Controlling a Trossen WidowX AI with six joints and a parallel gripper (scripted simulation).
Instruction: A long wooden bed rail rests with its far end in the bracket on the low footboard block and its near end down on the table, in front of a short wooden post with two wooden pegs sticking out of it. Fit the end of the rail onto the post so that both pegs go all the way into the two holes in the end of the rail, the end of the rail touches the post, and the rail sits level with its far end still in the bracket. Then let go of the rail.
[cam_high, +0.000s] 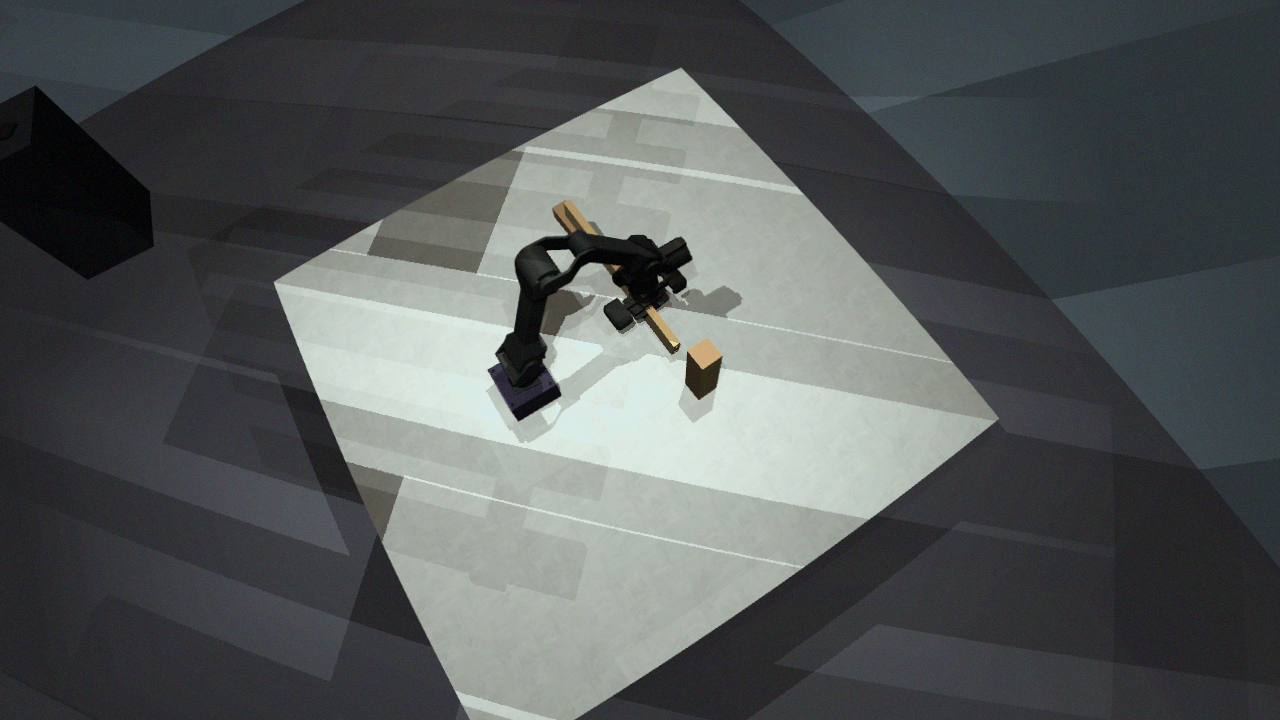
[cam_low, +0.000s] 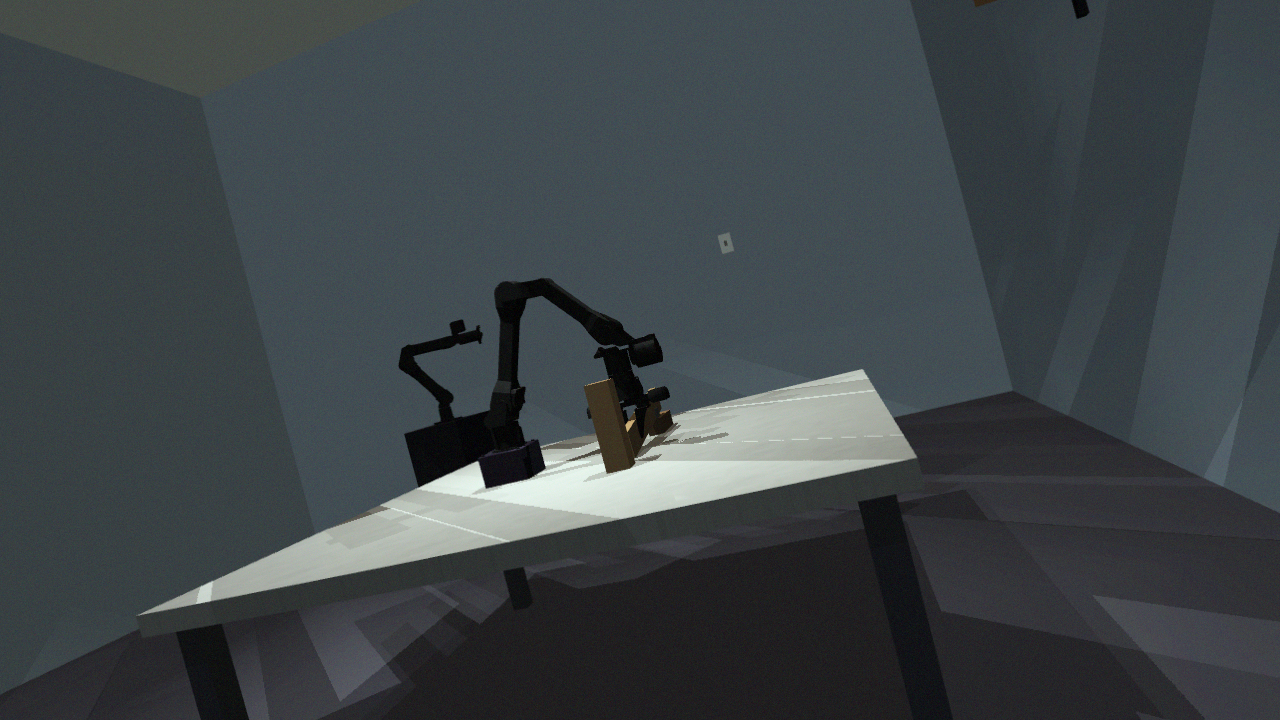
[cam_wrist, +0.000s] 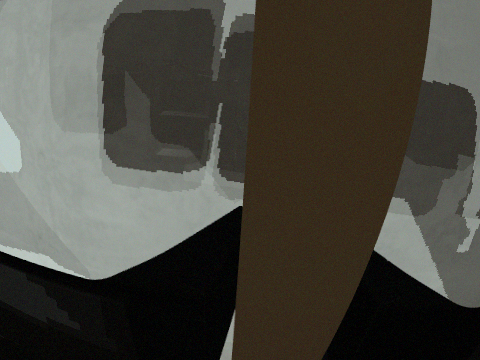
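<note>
The long wooden rail (cam_high: 663, 333) (cam_wrist: 334, 140) runs from the far footboard block (cam_high: 563, 213) down toward the short wooden post (cam_high: 703, 367) (cam_low: 608, 428). Its near end lies low, a short gap in front of the post. The pegs are too small to make out. My gripper (cam_high: 639, 309) (cam_low: 646, 410) (cam_wrist: 279, 223) is shut on the rail, around its near half. In the wrist view the black fingers press against both sides of the rail. In the exterior view the post hides most of the rail.
The arm's dark base (cam_high: 524, 392) (cam_low: 511, 464) stands on the white table (cam_high: 805, 385) (cam_low: 760, 465), left of the post. A black box (cam_high: 62, 197) (cam_low: 443, 450) with a second small arm stands off the table behind it.
</note>
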